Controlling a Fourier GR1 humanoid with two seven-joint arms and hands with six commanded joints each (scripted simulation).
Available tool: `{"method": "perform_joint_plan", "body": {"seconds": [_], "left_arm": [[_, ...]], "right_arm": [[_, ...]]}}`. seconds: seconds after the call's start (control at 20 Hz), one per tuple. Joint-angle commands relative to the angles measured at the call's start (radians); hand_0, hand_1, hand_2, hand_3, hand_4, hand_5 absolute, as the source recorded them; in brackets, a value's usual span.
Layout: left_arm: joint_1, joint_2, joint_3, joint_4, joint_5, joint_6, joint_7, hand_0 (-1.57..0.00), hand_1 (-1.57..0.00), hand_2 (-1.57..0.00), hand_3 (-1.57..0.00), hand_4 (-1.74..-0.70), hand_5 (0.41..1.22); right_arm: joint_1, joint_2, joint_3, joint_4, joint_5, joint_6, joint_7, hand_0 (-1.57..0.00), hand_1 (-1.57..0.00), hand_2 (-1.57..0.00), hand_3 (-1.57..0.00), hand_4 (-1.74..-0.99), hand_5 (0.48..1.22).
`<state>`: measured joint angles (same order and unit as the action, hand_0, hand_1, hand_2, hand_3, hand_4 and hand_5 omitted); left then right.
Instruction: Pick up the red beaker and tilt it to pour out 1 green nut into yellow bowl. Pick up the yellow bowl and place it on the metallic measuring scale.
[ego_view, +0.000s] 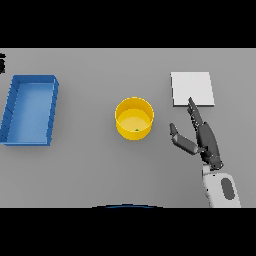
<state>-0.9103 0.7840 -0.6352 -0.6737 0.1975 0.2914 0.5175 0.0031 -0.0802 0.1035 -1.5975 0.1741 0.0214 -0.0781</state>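
Yellow bowl (134, 118) stands upright on the grey table (100, 170), near the middle of the scene, and every other thing here can be placed from it. Inside it, on the bowl's floor toward its near wall, lies a tiny green nut (137, 130). The right hand (202, 140) is off to the bowl's right, apart from it, with bare table showing between the thumb and the bowl's rim. Its fingers (194, 112) are straight and stretched away from the robot, pointing up the table, while the thumb (176, 134) is splayed out sideways toward the bowl, so the hand is spread wide and holds nothing. No part of the hand touches the bowl. The tips of the straight fingers overlap the near edge of the metallic measuring scale (192, 87), a flat pale square that lies farther back and to the right of the bowl; whether they rest on it or hover above it cannot be told from this view. The white and grey forearm runs from the hand down to the lower right. Well to the bowl's left, a blue tray (15, 110) with raised walls sits on the table, its long side running away from the robot.
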Motion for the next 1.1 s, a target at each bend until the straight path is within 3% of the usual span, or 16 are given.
{"method": "perform_joint_plan", "body": {"seconds": [0.0, 0.1, 0.2, 0.35, 0.4, 0.45, 0.55, 0.65, 0.8, 1.05], "left_arm": [[0.026, 0.019, -0.005, -0.044, 0.012, 0.021, 0.026, -1.57, -1.57, -1.57, -1.33, -1.74, 1.19], [0.07, 0.038, -0.022, -0.122, 0.036, 0.066, 0.045, -1.57, -1.57, -1.57, -1.37, -1.68, 1.106], [0.11, 0.066, -0.043, -0.191, 0.067, 0.077, 0.044, -1.57, -1.57, -1.57, -1.44, -1.59, 0.962], [0.146, 0.087, -0.063, -0.264, 0.1, 0.055, 0.06, -1.57, -1.57, -1.57, -0.93, -1.25, 0.81], [0.166, 0.095, -0.058, -0.298, 0.122, 0.039, 0.044, -1.57, -1.52, -1.41, -0.85, -1.13, 0.779], [0.181, 0.11, -0.044, -0.34, 0.154, 0.018, 0.037, -1.44, -1.29, -1.16, -0.71, -1.05, 0.757], [0.203, 0.132, -0.033, -0.387, 0.192, -0.025, 0.021, -0.98, -0.83, -0.75, -0.46, -0.92, 0.716], [0.202, 0.147, -0.038, -0.408, 0.199, -0.059, 0.024, -0.63, -0.53, -0.48, -0.3, -0.85, 0.688], [0.189, 0.156, -0.074, -0.423, 0.174, -0.099, 0.074, -0.32, -0.27, -0.24, -0.15, -0.79, 0.659], [0.177, 0.159, -0.092, -0.39, 0.14, -0.115, 0.062, -0.1, -0.09, -0.08, -0.05, -0.75, 0.655]], "right_arm": [[-0.003, -0.001, -0.005, 0.003, -0.007, 0.001, -0.004, 0.0, 0.0, 0.0, 0.0, -1.332, 0.723], [-0.006, -0.004, -0.011, 0.0, -0.017, 0.005, -0.007, 0.0, 0.0, 0.0, 0.0, -1.336, 0.727], [-0.004, -0.004, -0.007, 0.003, -0.003, -0.003, -0.009, 0.0, 0.0, 0.0, 0.0, -1.326, 0.728], [-0.009, 0.004, -0.001, 0.003, -0.002, -0.005, -0.004, 0.0, 0.0, 0.0, 0.0, -1.327, 0.73], [-0.019, 0.007, -0.006, 0.01, -0.002, -0.012, 0.001, 0.0, 0.0, 0.0, 0.0, -1.325, 0.731], [-0.016, 0.0, -0.008, 0.019, 0.004, -0.012, -0.008, 0.0, 0.0, 0.0, 0.0, -1.32, 0.731], [-0.013, -0.006, -0.013, 0.01, -0.013, 0.0, -0.016, 0.0, 0.0, 0.0, 0.0, -1.321, 0.727], [-0.014, -0.012, -0.017, 0.021, -0.004, -0.007, -0.013, 0.0, 0.0, 0.0, 0.0, -1.321, 0.725], [0.0, -0.008, -0.008, 0.017, -0.004, 0.0, -0.032, 0.0, 0.0, 0.0, 0.0, -1.315, 0.724], [-0.019, -0.015, -0.005, 0.013, 0.017, -0.012, -0.005, 0.0, 0.0, 0.0, 0.0, -1.3, 0.717]]}}
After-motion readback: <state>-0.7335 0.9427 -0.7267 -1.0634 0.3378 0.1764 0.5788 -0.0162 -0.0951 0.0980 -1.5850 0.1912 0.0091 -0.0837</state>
